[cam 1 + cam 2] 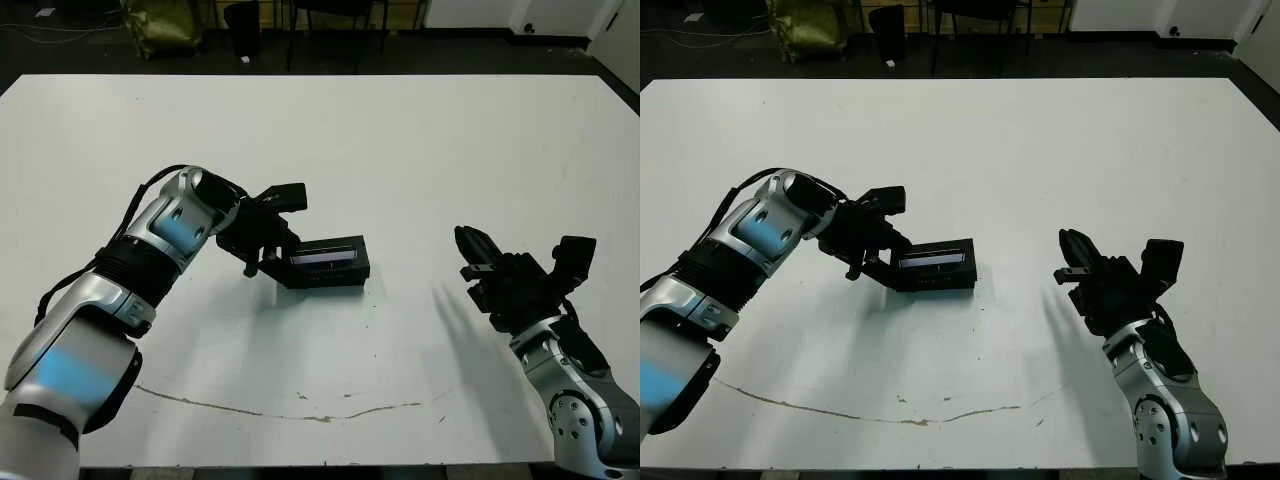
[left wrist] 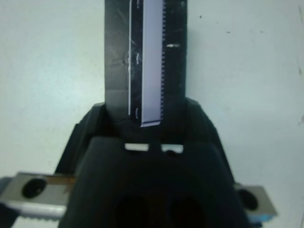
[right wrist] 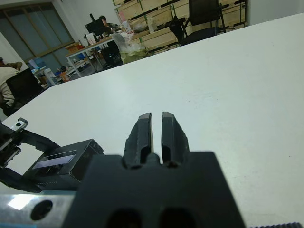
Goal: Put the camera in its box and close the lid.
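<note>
The black box [image 1: 330, 276] lies in the middle of the white table [image 1: 430, 150]. The lid [image 1: 325, 255] rests flat on top of it, pale glossy strip [image 2: 148, 57] facing up. No white lining shows, and the camera is hidden. My left gripper [image 1: 279, 234] is at the box's left end and partly closed. One finger [image 1: 285, 197] stands behind that end and the other in front of it. I cannot tell whether they touch the box. My right gripper [image 1: 467, 242] hovers off to the right of the box, shut on nothing, its fingers [image 3: 145, 130] pressed together.
A thin brown line [image 1: 300, 412] runs along the table near its front edge. Beyond the far edge stand chair legs and a yellow-green bag [image 1: 160, 25]. The right wrist view shows desks and seated people [image 3: 102, 21] far past the table.
</note>
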You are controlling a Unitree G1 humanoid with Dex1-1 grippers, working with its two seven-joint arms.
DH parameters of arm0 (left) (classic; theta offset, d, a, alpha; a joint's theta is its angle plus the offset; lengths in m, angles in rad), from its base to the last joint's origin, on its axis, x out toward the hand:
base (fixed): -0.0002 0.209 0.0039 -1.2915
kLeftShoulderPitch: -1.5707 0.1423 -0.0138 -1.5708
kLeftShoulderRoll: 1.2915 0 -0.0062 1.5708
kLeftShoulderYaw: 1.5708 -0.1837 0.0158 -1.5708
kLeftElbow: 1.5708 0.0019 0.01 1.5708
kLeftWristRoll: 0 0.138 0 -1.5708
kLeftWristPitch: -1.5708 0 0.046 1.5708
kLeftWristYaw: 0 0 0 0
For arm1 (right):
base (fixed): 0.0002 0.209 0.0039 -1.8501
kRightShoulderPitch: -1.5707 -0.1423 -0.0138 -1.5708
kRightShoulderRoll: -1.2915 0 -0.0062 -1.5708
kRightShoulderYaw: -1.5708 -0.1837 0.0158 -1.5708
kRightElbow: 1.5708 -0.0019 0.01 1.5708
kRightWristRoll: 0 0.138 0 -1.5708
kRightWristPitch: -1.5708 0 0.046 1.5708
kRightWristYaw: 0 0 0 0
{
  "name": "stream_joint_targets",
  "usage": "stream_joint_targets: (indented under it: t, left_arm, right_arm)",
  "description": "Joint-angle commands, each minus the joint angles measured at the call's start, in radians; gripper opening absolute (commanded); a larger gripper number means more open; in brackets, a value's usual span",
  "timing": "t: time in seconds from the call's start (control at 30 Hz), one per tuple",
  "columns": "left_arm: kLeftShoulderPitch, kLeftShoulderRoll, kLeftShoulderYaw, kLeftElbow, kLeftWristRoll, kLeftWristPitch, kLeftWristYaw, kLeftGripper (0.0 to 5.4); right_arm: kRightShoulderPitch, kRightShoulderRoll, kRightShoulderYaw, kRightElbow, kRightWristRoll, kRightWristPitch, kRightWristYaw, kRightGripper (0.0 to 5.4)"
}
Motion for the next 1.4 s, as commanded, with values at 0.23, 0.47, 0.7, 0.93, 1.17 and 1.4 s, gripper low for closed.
stream_joint_targets:
  t: [0.23, 0.47, 0.7, 0.93, 1.17, 1.4]
  left_arm:
    - [0.008, -0.030, -0.029, 0.020, 0.010, 0.049, -0.027, 2.26]
    - [0.017, -0.031, -0.047, 0.017, 0.025, 0.037, -0.020, 2.26]
    - [0.020, -0.038, -0.065, 0.005, 0.047, 0.026, -0.011, 2.26]
    - [0.008, -0.058, -0.087, -0.002, 0.068, 0.046, -0.013, 2.26]
    - [0.022, -0.064, -0.101, -0.034, 0.092, 0.023, 0.015, 2.26]
    - [0.037, -0.060, -0.113, -0.066, 0.106, -0.007, 0.022, 3.36]
  right_arm:
    - [0.020, -0.012, 0.003, -0.005, -0.016, 0.026, -0.020, 0.00]
    - [0.023, -0.007, 0.003, 0.011, -0.017, 0.006, -0.004, 0.00]
    - [0.023, -0.002, 0.003, 0.018, -0.009, 0.003, 0.002, 0.00]
    - [0.025, 0.000, 0.011, 0.015, -0.017, 0.004, -0.005, 0.00]
    - [0.029, 0.008, 0.003, 0.018, 0.006, -0.002, 0.005, 0.00]
    - [0.030, 0.003, 0.007, 0.021, -0.003, -0.008, 0.005, 0.00]
